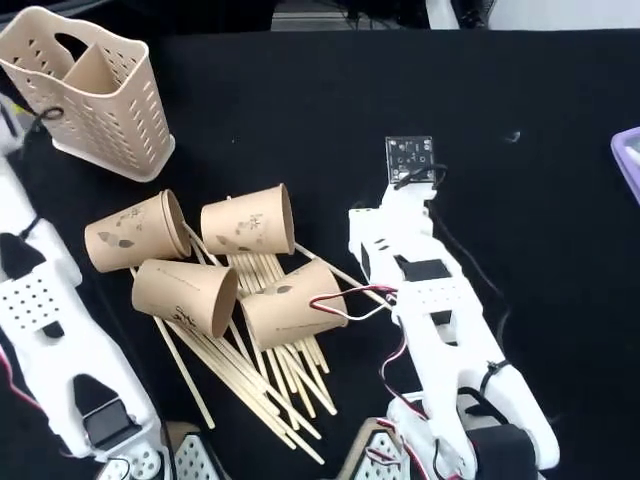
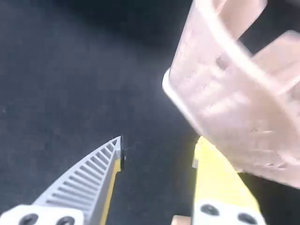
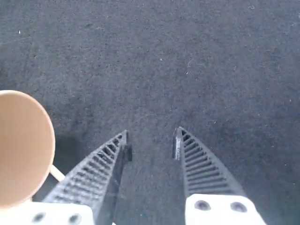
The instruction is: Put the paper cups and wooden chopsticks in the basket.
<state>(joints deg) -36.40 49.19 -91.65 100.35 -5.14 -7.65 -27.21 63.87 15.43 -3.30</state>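
Note:
Several tan paper cups lie on their sides on the black cloth, among them one at the left (image 1: 135, 232), one farther back (image 1: 247, 222) and one nearest the right arm (image 1: 290, 305). Under and in front of them spreads a pile of wooden chopsticks (image 1: 262, 355). The beige slotted basket (image 1: 95, 90) stands upright at the back left. My left gripper (image 2: 158, 143) hangs open and empty just beside the basket (image 2: 234, 93). My right gripper (image 3: 151, 135) is open over bare cloth, with a cup's rim (image 3: 21, 145) close beside one finger.
The left arm's white body (image 1: 50, 330) runs along the table's left side. The right arm (image 1: 430, 300) lies to the right of the cups. A purple container's edge (image 1: 628, 160) shows at the far right. Bare black cloth covers the back and right.

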